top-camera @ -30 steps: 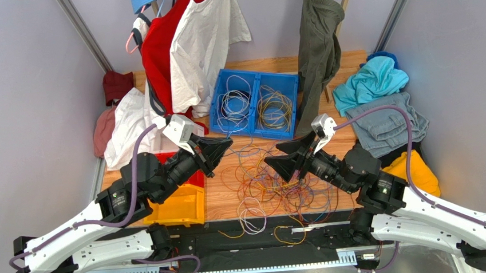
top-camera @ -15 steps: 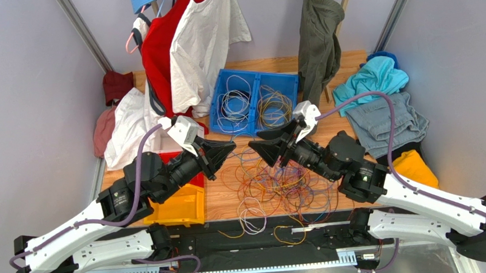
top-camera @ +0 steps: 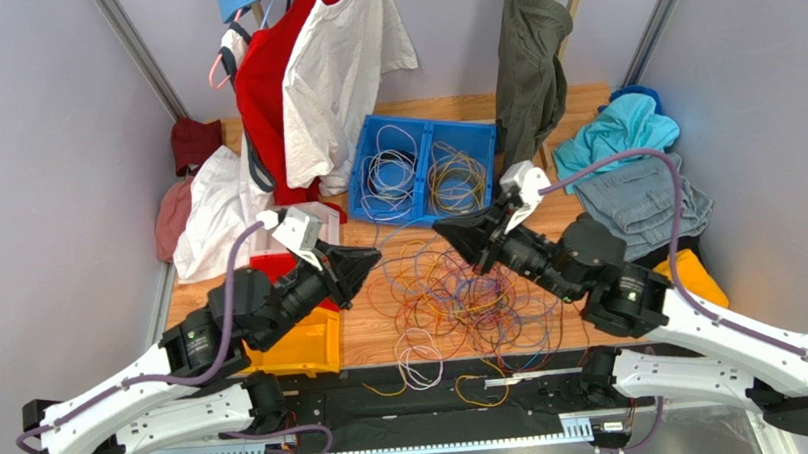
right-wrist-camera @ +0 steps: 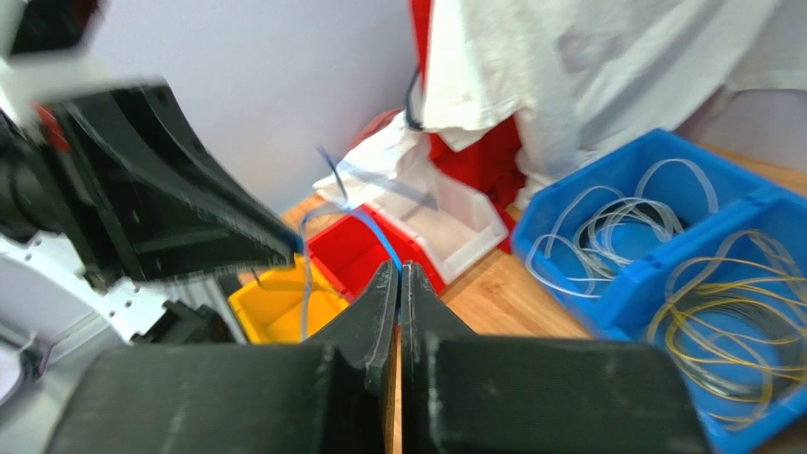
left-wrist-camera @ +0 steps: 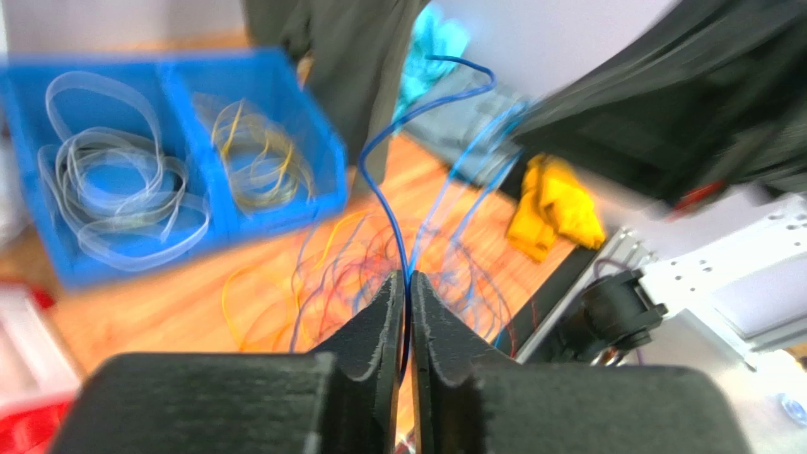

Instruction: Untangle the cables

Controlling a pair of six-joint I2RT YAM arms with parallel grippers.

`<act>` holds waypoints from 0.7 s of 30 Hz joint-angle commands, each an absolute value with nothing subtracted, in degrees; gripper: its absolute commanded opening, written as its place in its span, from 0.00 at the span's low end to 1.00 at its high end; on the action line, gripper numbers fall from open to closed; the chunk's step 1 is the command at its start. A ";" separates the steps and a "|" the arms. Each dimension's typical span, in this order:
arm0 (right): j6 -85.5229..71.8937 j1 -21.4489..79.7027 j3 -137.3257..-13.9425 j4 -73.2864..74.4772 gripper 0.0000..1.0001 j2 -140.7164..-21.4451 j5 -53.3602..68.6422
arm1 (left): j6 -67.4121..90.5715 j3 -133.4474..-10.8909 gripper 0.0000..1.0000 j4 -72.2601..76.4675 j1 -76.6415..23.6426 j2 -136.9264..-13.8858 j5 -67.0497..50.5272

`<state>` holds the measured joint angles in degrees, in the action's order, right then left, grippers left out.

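Note:
A tangle of thin cables [top-camera: 454, 298] in orange, purple, blue, red and white lies on the wooden table between my arms. My left gripper [top-camera: 367, 259] hovers at the tangle's left edge. In the left wrist view its jaws [left-wrist-camera: 408, 276] are pinched on a blue cable [left-wrist-camera: 377, 156], which rises in a loop toward the right arm. My right gripper [top-camera: 456, 233] hangs over the tangle's back edge. In the right wrist view it [right-wrist-camera: 399, 267] is shut on the blue cable [right-wrist-camera: 377, 233], which leaves its tips toward the left arm.
A blue two-compartment bin [top-camera: 432, 220] behind the tangle holds coiled white and yellow cables. Red [top-camera: 273, 266] and yellow bins [top-camera: 303, 346] sit under the left arm. Shirts [top-camera: 326, 68] and a dark garment [top-camera: 526, 60] hang at the back. Clothes [top-camera: 625, 161] are piled at the right.
The right gripper rose toward the back and closed on the blue cable. The left gripper sank a little.

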<state>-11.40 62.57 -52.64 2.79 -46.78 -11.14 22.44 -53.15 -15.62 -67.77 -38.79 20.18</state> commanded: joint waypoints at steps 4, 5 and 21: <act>-8.62 62.05 -58.53 13.62 0.00 -39.29 -20.56 | 34.71 -46.59 0.99 -28.89 -67.41 -37.80 31.54; -8.44 62.05 -59.06 15.02 0.00 -39.20 -20.57 | 35.59 -46.15 0.99 -29.87 -67.41 -37.01 33.55; -13.18 62.05 -73.45 18.54 0.00 -48.77 -13.63 | 15.93 -15.16 0.99 33.04 -67.41 -25.92 11.96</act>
<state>-10.28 62.17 -67.18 17.52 -47.40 -16.21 25.32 -25.23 -0.67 -67.46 -23.38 23.86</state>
